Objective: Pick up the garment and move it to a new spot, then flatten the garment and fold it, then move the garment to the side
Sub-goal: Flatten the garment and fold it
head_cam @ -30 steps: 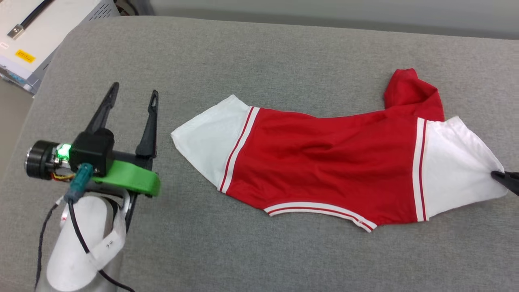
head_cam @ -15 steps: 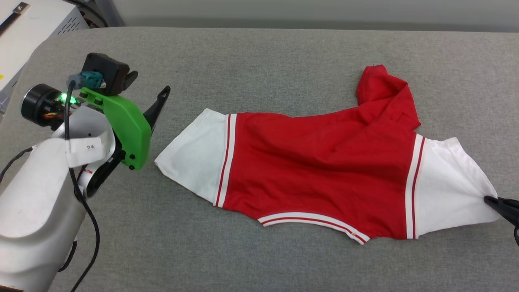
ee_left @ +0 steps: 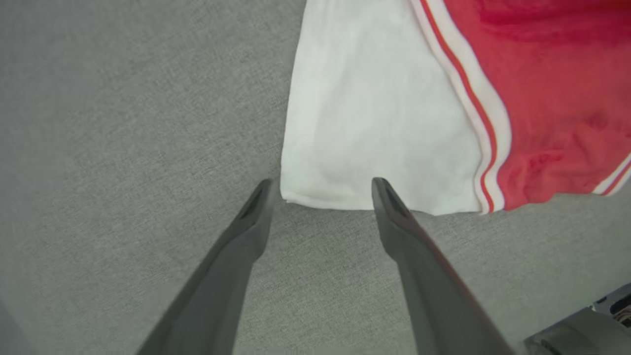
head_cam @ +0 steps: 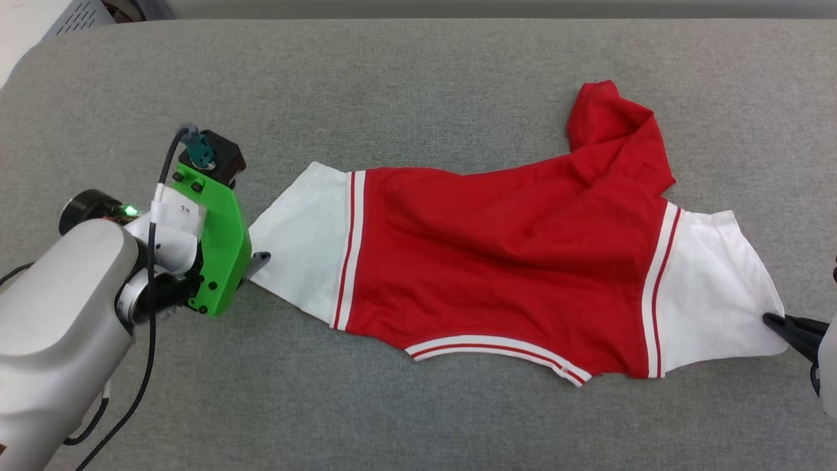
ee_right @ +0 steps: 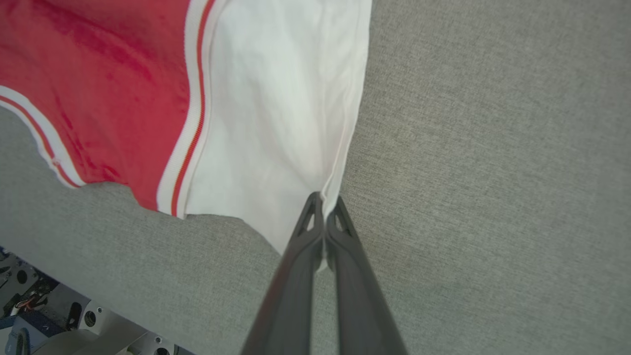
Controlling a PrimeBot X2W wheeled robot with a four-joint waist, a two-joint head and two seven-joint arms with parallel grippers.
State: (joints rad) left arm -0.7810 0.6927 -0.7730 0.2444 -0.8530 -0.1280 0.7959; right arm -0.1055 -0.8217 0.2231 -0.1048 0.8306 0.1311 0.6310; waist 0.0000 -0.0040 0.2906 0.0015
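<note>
The garment [head_cam: 497, 261] lies spread out across the grey bench [head_cam: 418, 72], with its long side going from left to right in the head view. Its red body is in the middle, and one white sleeve with a red-and-white stripe sits at each end. At the far edge of the body, right of the middle, a red part of the cloth is bunched and stands up in a fold, while the rest lies rather flat with soft wrinkles. The left fingers [ee_left: 236, 246] are wide apart and hold nothing. Their tips are at the outer edge of the left white sleeve: one tip is over the hem, the other is just beside the sleeve corner, above the bare bench. If they touch the cloth, I cannot tell. Above them, the green bracket [head_cam: 219, 255] of the left arm is just beside this sleeve. The right fingers [ee_right: 298, 276] are pressed together and clamped on the outer edge of the right white sleeve, where the cloth gathers into small creases.
</note>
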